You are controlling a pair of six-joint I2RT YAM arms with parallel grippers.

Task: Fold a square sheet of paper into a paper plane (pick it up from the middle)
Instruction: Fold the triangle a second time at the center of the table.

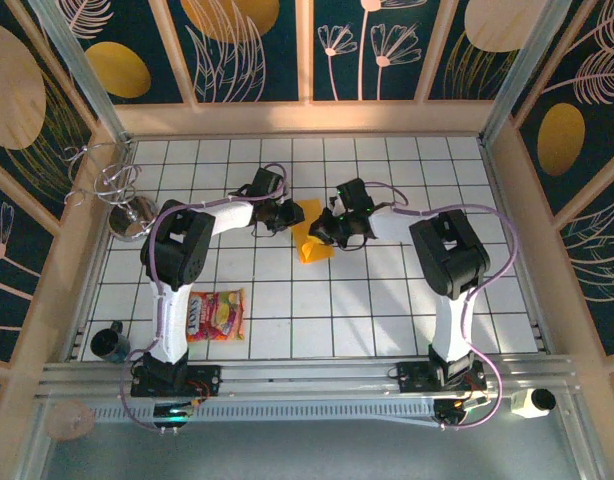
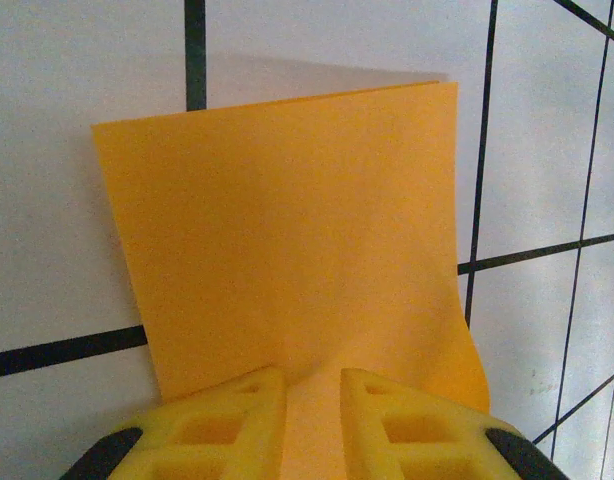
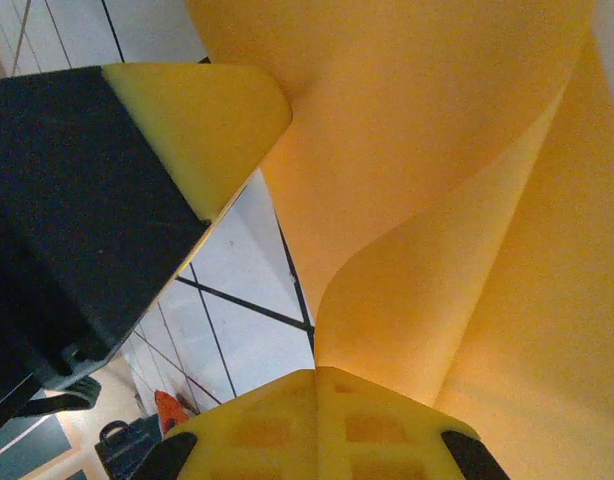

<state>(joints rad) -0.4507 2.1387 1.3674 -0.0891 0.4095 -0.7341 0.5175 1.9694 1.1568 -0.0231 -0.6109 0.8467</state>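
Square sheet of paper (image 1: 312,242) in right gripper (image 3: 317,382), at left gripper (image 2: 315,400)

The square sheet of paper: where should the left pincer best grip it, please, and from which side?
Probably the raised pucker in the square sheet of paper, right at the left pincer, coming from the left: the right pincer clamps the opposite side, and the flat areas offer no pinch.

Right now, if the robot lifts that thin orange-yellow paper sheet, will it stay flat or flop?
Probably flop: the thin orange-yellow paper sheet curls above the right gripper. Likely light, being so thin. It may crease; it puckers at the pinch.
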